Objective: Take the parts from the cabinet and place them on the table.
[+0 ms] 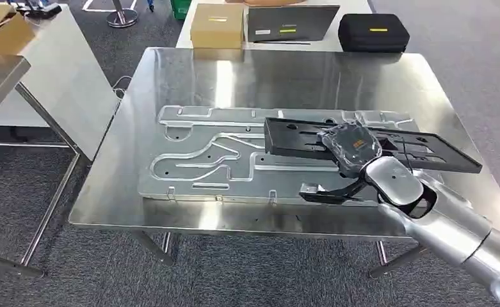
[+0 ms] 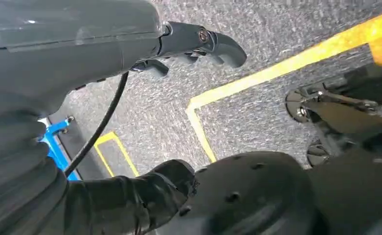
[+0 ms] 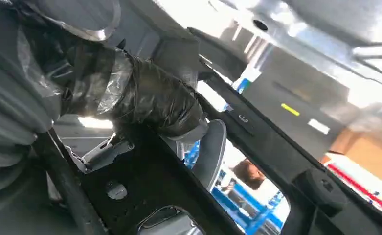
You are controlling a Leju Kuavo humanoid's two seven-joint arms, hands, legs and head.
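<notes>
Right hand (image 1: 353, 146) grips black part (image 1: 426, 150) over table (image 1: 285, 77); left hand (image 2: 198, 41) seemingly empty.

r hand (image 1: 351, 146) hides black part (image 1: 298, 137) middle, grip prob unclear

The steel table (image 1: 170, 83) lies bare along its far half (reflections only); the silver panel (image 1: 202, 160) covers most of the near half.

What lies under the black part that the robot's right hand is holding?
Under the black part lies a silver panel on the steel table. The right hand holds the part. The panel's right portion is covered, so its shape there cannot be seen.
</notes>
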